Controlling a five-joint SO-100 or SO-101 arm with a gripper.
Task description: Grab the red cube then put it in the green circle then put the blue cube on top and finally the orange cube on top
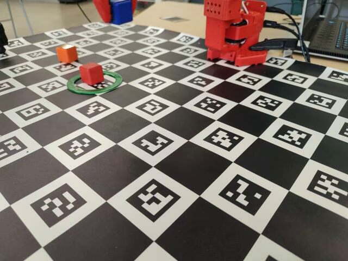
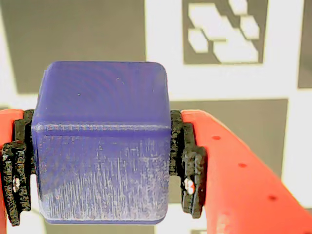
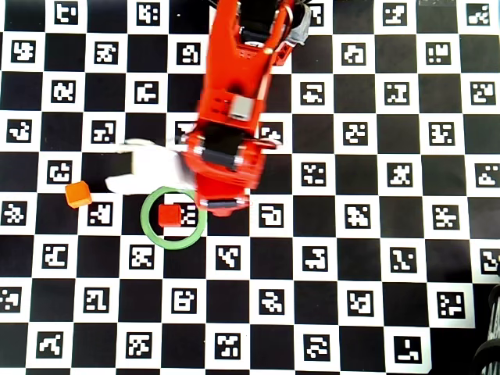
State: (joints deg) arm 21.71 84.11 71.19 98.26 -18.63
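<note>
In the wrist view the blue cube (image 2: 102, 146) fills the space between the black pads (image 2: 187, 161), and my gripper (image 2: 102, 187) is shut on it above the board. The fixed view shows the same blue cube (image 1: 120, 11) held up at the top edge, behind and above the ring. The red cube (image 1: 91, 73) sits inside the green circle (image 1: 81, 88), toward its left side in the overhead view, where the red cube (image 3: 168, 215) and the green circle (image 3: 146, 228) both show. The orange cube (image 1: 67, 53) rests on the board just outside the ring. My arm hides the blue cube in the overhead view.
The board is a black-and-white checker of marker tags (image 1: 163, 163). The arm's red base (image 1: 234, 32) stands at the back right of the fixed view, with cables and a laptop (image 1: 326, 32) beyond it. The orange cube (image 3: 78, 194) lies left of the ring in the overhead view.
</note>
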